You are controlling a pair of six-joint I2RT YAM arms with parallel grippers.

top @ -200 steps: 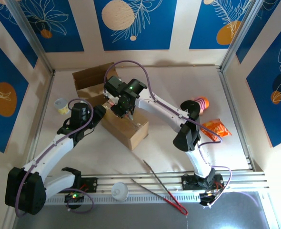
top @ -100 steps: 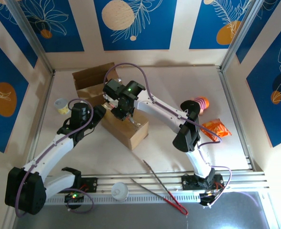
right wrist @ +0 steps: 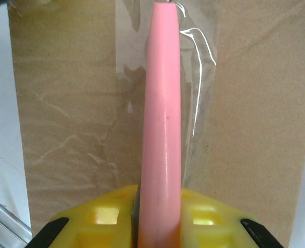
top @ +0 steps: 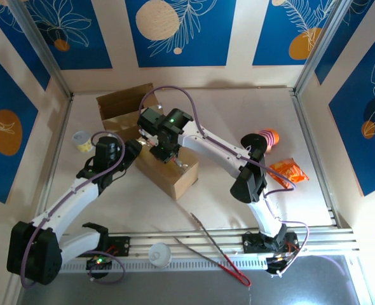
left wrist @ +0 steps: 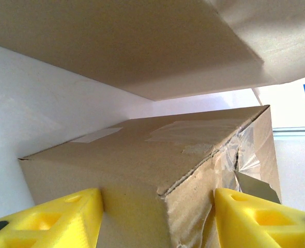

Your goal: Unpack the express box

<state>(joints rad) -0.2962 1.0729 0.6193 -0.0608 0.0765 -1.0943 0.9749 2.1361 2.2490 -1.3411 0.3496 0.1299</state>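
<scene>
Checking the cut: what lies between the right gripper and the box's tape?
A pink tool, held by the right gripper, extending over the clear tape on the box; right wrist view.

Two brown cardboard boxes sat on the worktop: one taped box and one open-flapped box. There were two cups: one small yellow cup and one orange-pink striped cup. Singly, there were one white round piece, one orange snack packet, one pair of metal tongs and one slim pink stick.
</scene>
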